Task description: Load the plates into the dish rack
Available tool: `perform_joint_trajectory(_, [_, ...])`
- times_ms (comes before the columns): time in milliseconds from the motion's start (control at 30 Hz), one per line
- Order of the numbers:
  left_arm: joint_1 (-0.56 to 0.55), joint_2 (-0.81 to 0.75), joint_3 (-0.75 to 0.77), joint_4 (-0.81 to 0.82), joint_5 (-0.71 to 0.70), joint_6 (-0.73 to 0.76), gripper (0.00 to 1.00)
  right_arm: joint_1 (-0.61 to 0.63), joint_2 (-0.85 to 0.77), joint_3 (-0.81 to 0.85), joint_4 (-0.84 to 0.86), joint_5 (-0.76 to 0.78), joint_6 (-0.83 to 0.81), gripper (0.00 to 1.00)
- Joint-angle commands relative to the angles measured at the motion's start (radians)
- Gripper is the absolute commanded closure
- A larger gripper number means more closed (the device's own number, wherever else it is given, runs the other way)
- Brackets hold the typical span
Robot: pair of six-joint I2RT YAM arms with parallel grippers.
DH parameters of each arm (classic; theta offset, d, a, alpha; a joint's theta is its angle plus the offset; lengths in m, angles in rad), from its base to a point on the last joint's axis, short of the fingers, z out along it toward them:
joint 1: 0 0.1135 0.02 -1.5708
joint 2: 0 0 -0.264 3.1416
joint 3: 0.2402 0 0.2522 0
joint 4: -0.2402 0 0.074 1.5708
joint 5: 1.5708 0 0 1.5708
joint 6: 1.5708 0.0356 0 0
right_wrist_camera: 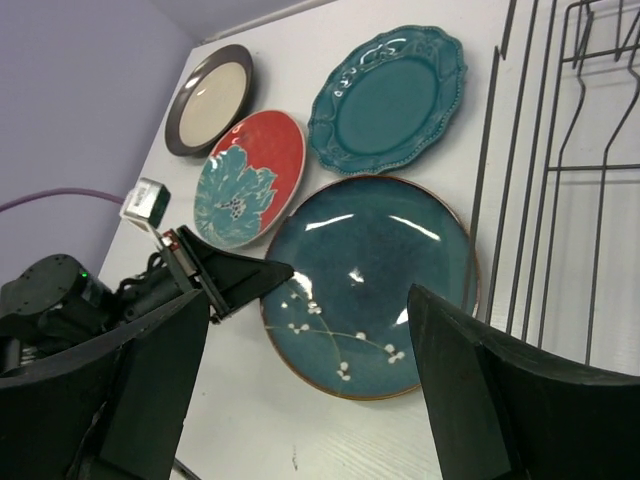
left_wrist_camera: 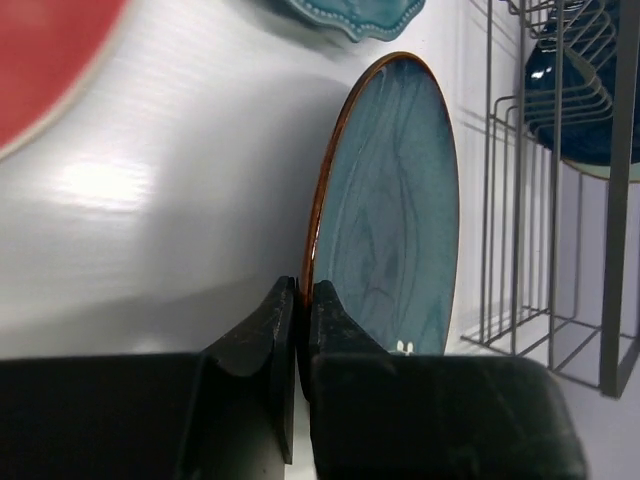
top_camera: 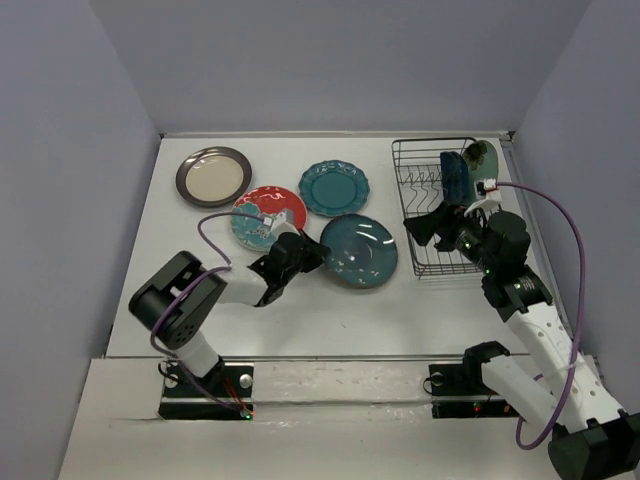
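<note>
Black left claw (left_wrist_camera: 303,292), white-and-black arms (top_camera: 535,335), purple cables (top_camera: 581,255).

In the left wrist view the red floral plate (left_wrist_camera: 40,60) is a blurred arc cut by the upper left corner. The top edge slices the scalloped teal plate (left_wrist_camera: 350,15). The left tool (left_wrist_camera: 302,295) hides the lower rim of the glossy dark teal plate (left_wrist_camera: 395,200). The dish rack (left_wrist_camera: 620,200) runs off the right edge, and the dark blue plate (left_wrist_camera: 580,110) shows only behind its wires. At the top view's upper right, that plate partly hides the pale mint plate (top_camera: 481,155).
</note>
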Motion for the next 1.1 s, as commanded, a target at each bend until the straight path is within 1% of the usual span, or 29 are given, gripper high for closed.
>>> perform_joint_trajectory(0, [0.0,-0.28,-0.086,-0.091,-0.141,0.103,0.94,0.008,0.003,0.039,0.02,-0.096,-0.011,0.14])
perform_joint_trajectory(33, [0.001,-0.393,-0.095,-0.117,-0.164,0.114,0.94,0.008,0.011,0.047,0.016,-0.11,-0.014,0.14])
perform_joint_trajectory(100, [0.001,-0.505,-0.105,-0.222,-0.19,0.144,0.94,0.008,0.034,0.061,0.006,-0.15,-0.034,0.13])
perform_joint_trajectory(133, [0.001,-0.612,-0.103,-0.289,-0.208,0.155,0.94,0.008,0.041,0.073,-0.006,-0.171,-0.037,0.13])
perform_joint_trajectory(200, [0.003,-0.712,-0.092,-0.361,-0.233,0.174,0.94,0.008,0.057,0.079,-0.01,-0.2,-0.043,0.12])
perform_joint_trajectory(233, [0.003,-0.801,-0.086,-0.39,-0.246,0.184,0.94,0.008,0.067,0.084,-0.009,-0.213,-0.043,0.12])
perform_joint_trajectory(267, [0.004,-0.841,-0.072,-0.435,-0.247,0.187,0.94,0.008,0.075,0.085,-0.003,-0.248,-0.042,0.1])
perform_joint_trajectory(333, [0.006,-0.924,-0.056,-0.455,-0.212,0.191,0.94,0.034,0.109,0.093,0.005,-0.28,-0.043,0.09])
perform_joint_trajectory(400, [0.006,-0.944,-0.02,-0.467,-0.178,0.188,0.94,0.063,0.135,0.11,0.014,-0.326,-0.048,0.07])
perform_joint_trajectory(433, [0.006,-0.941,-0.008,-0.469,-0.138,0.186,0.94,0.083,0.159,0.117,0.019,-0.329,-0.053,0.07])
perform_joint_trajectory(467, [0.008,-0.929,0.013,-0.466,-0.123,0.18,0.94,0.13,0.173,0.136,0.019,-0.319,-0.065,0.06])
perform_joint_trajectory(567, [0.008,-0.912,0.033,-0.435,-0.063,0.169,0.94,0.175,0.219,0.157,0.019,-0.3,-0.071,0.05])
perform_joint_trajectory(667, [0.008,-0.914,0.044,-0.415,-0.035,0.166,0.94,0.175,0.218,0.15,0.017,-0.227,-0.074,0.05])
perform_joint_trajectory(800, [0.008,-0.943,0.047,-0.405,-0.017,0.169,0.94,0.175,0.216,0.13,0.008,-0.172,-0.085,0.04])
perform_joint_trajectory(933, [0.009,-0.961,0.043,-0.383,0.016,0.161,0.94,0.175,0.259,0.124,0.006,-0.164,-0.083,0.04])
perform_joint_trajectory(1067, [0.009,-0.978,0.04,-0.339,0.068,0.152,0.94,0.175,0.294,0.105,0.04,-0.217,-0.076,0.04])
